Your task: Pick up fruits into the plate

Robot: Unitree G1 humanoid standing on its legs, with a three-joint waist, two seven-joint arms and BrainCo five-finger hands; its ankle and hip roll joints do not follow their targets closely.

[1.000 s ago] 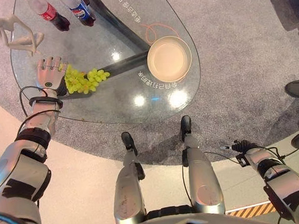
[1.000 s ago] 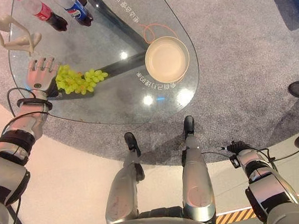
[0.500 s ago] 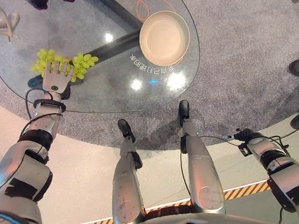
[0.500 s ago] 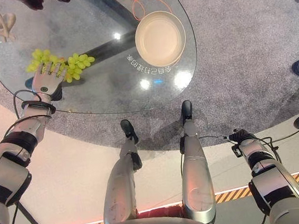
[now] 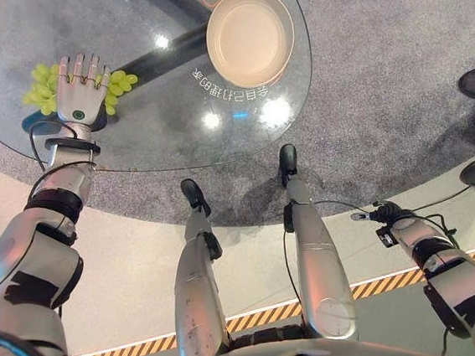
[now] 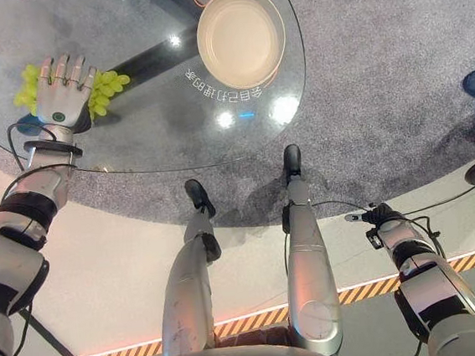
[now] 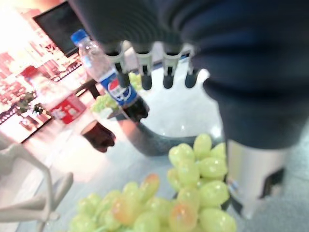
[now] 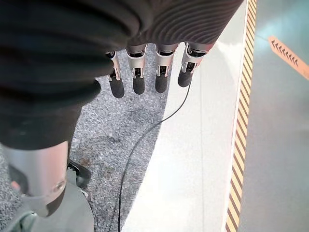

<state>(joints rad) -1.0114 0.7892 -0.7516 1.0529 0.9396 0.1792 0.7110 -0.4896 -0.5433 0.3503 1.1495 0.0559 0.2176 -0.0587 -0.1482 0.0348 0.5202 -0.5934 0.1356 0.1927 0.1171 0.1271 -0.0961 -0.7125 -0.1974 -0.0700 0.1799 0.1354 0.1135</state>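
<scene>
The glass table point(image 5: 158, 135) spread widest, round-edged over grey carpet. On it, toward the robot's right, sat the empty plate point(image 5: 249, 25), well apart from the fruit. The grapes point(image 7: 183, 193), a green bunch, lay near the table's left edge. The left hand point(image 5: 80, 85) hovered over the bunch, palm down, fingers straight and spread, gripping nothing. The right hand point(image 8: 145, 72) hung at about table height, idle, its fingers relaxed. A cola bottle point(image 7: 113, 87) stood beyond the grapes. To do this step well, the hand should probably settle down centred on the bunch, close gently round the thick middle rather than loose outer grapes, then lift straight up.
</scene>
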